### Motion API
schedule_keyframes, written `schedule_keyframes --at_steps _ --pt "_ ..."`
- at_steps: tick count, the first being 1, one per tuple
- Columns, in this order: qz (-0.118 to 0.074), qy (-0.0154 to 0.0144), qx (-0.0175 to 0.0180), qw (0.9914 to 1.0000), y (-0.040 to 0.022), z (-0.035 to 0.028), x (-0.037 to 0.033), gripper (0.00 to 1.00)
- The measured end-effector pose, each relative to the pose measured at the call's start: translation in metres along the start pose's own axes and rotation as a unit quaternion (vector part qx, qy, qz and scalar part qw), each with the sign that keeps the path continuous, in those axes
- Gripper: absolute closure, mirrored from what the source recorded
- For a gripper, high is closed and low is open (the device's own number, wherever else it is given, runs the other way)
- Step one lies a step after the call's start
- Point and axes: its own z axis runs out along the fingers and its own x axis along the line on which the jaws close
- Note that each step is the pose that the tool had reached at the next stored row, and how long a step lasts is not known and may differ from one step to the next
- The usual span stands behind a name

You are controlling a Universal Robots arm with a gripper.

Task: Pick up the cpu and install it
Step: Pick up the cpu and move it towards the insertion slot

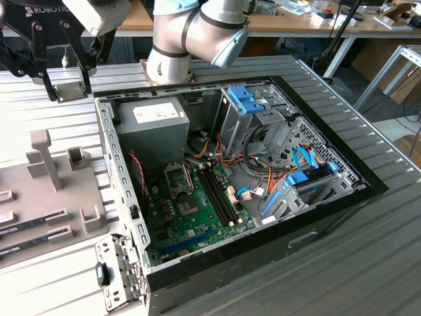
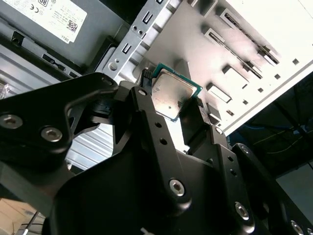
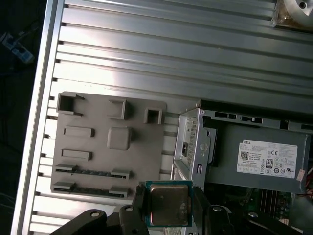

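Observation:
My gripper [image 3: 168,208] is shut on the cpu [image 3: 168,204], a small square chip with a silvery top and a green rim. Black fingers [image 3: 139,203] press on two opposite edges of the chip. In the second wrist view the cpu [image 2: 172,95] sits the same way between the fingertips of the gripper [image 2: 174,102]. In the exterior view the gripper [image 1: 68,79] hangs above the table at the far left corner of the open computer case [image 1: 122,171]. The silvery socket frame [image 1: 177,178] lies on the green motherboard [image 1: 191,217] inside the case.
A grey fixture plate [image 1: 46,191] with posts and slots lies on the ridged table at the exterior view's left of the case, holding memory sticks [image 1: 33,224]. The power supply [image 1: 150,122], drive cages [image 1: 263,118] and cables [image 1: 263,178] crowd the case. The arm base [image 1: 171,62] stands behind it.

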Motion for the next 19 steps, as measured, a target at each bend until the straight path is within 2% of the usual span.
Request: schedule_keyframes --at_steps 2,4,19 --pt "0.000 0.0000 0.0002 1.00000 -0.0035 0.0033 -0.0124 0.53" --pt "0.000 0.0000 0.0004 1.00000 -0.0051 0.0050 -0.0192 0.53" --pt "0.000 0.0001 0.0008 1.00000 -0.0081 0.0082 -0.0317 0.53"
